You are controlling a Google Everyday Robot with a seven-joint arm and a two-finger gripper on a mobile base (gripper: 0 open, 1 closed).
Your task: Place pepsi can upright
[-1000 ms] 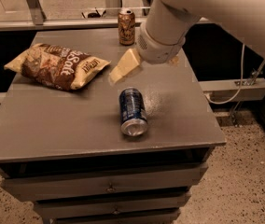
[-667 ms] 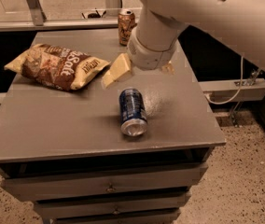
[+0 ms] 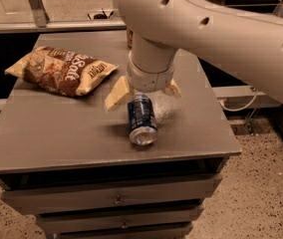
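Observation:
The pepsi can [image 3: 142, 119] lies on its side near the front middle of the grey cabinet top [image 3: 57, 133], its silver end facing the front edge. My gripper [image 3: 144, 97] hangs from the big cream arm directly over the can's far end. It is open, with one cream finger [image 3: 116, 94] to the left of the can and the other [image 3: 174, 89] to the right. The arm leaves the can's far end in view.
A brown chips bag [image 3: 64, 69] lies at the back left of the top. A sliver of an orange-brown can [image 3: 129, 38] shows behind the arm at the back. Drawers [image 3: 116, 199] sit below the top. A cable [image 3: 241, 103] hangs at right.
The arm has moved toward the front and down from behind the can. The open fingers now straddle the can's far end. The can has not moved.

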